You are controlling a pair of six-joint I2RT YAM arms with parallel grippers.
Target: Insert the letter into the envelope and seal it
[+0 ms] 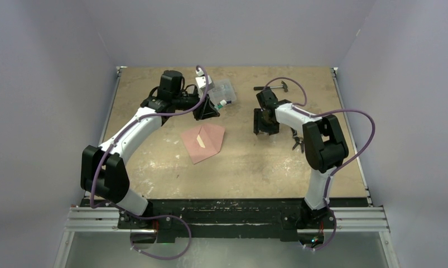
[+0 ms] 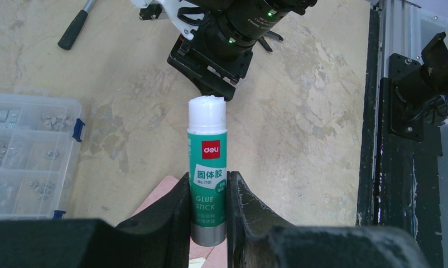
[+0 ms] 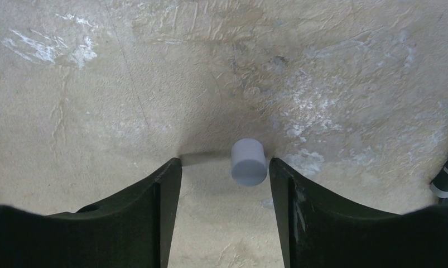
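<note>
Lying mid-frame in the top view, the envelope (image 1: 206,144) looks thin and limp, likely to crease; take it by an edge. Whether the letter is inside is too small to tell. Farther up, the left gripper (image 2: 208,183) clamps an uncapped glue stick (image 2: 208,162); the right gripper (image 3: 226,167) stands open around a grey cap (image 3: 248,163).

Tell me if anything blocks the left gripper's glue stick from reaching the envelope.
Nothing visible does. The glue stick, uncapped in the left gripper, is high in the air beyond the envelope's far edge; the parts box sits farther back and the right gripper off to the side.
</note>
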